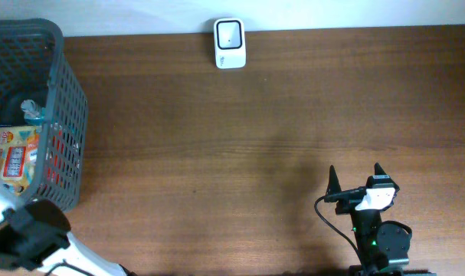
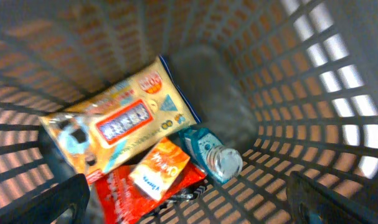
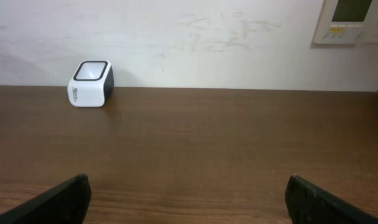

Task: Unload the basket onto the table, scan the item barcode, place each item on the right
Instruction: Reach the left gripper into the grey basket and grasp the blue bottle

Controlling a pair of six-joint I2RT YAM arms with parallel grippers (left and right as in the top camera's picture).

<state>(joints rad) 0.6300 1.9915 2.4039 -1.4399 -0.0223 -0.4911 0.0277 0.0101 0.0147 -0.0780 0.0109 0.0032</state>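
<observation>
Grey mesh basket (image 1: 71, 115) holds the items in the overhead view. The scanner (image 1: 230, 44) stands well apart from the basket, and the right gripper (image 1: 355, 170) is farther still, jaws spread and empty. In the left wrist view, the left gripper (image 2: 187, 180) hangs open over the basket's yellow packet (image 2: 120, 121), which is crowded by an orange pouch (image 2: 159, 168). Risk: pinching both items, or snagging the mesh. In the right wrist view, the scanner window faces upward, so a barcode turned away may not read.

Basket (image 1: 67, 100) is grey lattice, packet (image 2: 117, 124) yellow, scanner (image 1: 230, 44) white, table (image 1: 255, 153) brown.
</observation>
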